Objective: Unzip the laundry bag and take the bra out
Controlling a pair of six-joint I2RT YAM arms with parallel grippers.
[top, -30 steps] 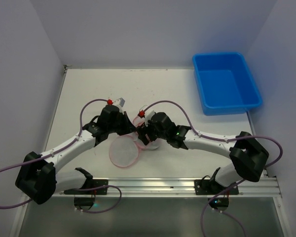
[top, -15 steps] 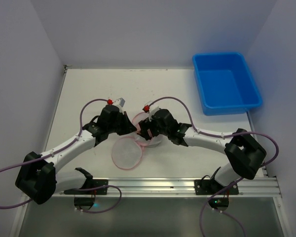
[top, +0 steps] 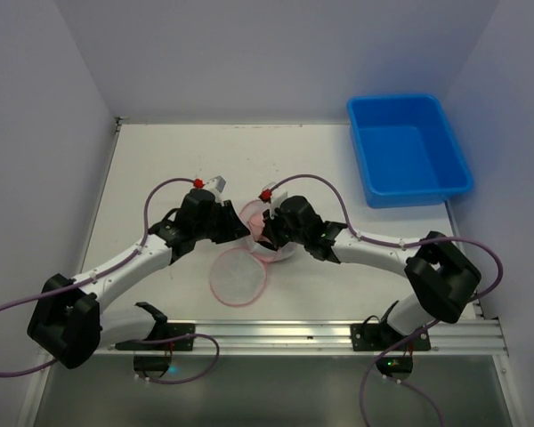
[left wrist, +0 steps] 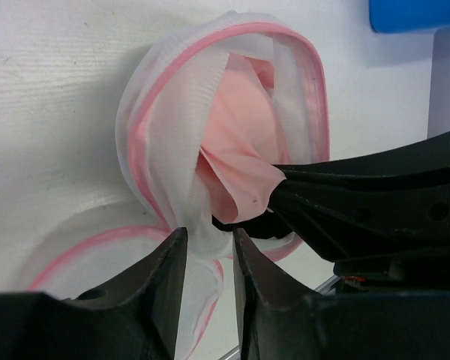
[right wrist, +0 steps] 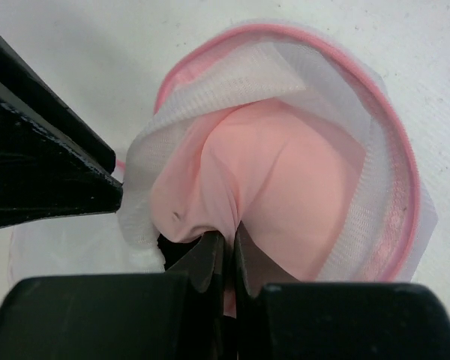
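The laundry bag [left wrist: 146, 112], white mesh with pink trim, lies unzipped on the table between both arms. Its round lid flap [top: 238, 276] is spread flat in front of it. The pale pink bra [right wrist: 300, 180] bulges out of the bag's mouth. My right gripper [right wrist: 229, 234] is shut on a fold at the bra's near edge. My left gripper [left wrist: 208, 234] is at the bag's rim. Its jaws stand a little apart, with a bunch of white mesh [left wrist: 199, 217] loose between the fingertips. The two grippers nearly touch over the bag [top: 265, 242].
A blue plastic bin [top: 408, 149] stands at the back right, well away from the arms. The metal rail [top: 338, 334] runs along the table's near edge, just in front of the lid flap.
My right gripper closed on the bra. My left gripper's jaws have parted on the mesh. The lid flap slid slightly right.
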